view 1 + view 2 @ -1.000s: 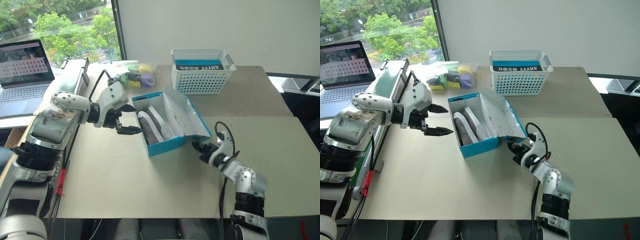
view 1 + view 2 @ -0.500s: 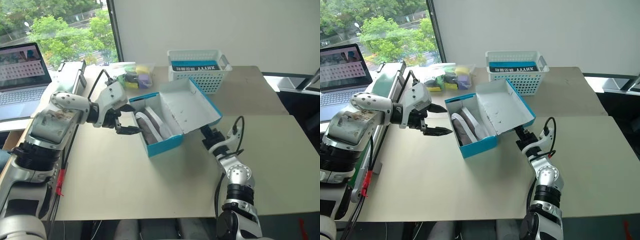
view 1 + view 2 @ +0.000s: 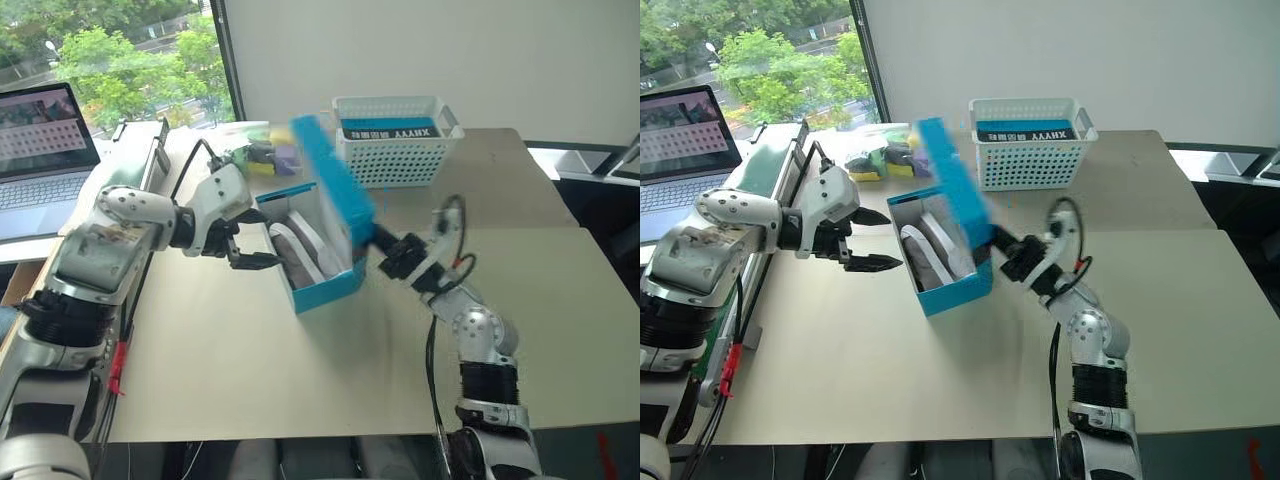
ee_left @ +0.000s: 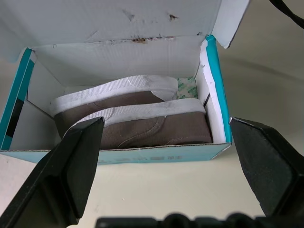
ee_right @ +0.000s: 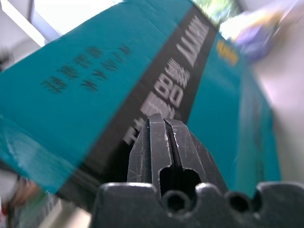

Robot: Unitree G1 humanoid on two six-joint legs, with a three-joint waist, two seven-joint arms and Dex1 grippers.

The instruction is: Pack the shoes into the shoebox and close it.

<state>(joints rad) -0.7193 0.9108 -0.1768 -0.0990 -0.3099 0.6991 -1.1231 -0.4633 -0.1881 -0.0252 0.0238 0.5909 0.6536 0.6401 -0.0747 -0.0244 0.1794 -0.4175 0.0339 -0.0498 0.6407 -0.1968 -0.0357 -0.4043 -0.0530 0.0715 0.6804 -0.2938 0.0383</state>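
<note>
The cyan shoebox, white inside, sits on the bench with its lettered lid raised near upright. Both grey-brown shoes lie on their sides inside it, pale soles showing.

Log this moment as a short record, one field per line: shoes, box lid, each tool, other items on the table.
shoes: both shoes lie side by side inside the shoebox
lid: lid raised, roughly upright over the box, not closed
right tool: right tool shut, tips against the lid's blue outer face
left tool: left tool open, beside the box, holding nothing
other items: white basket; laptop
</note>
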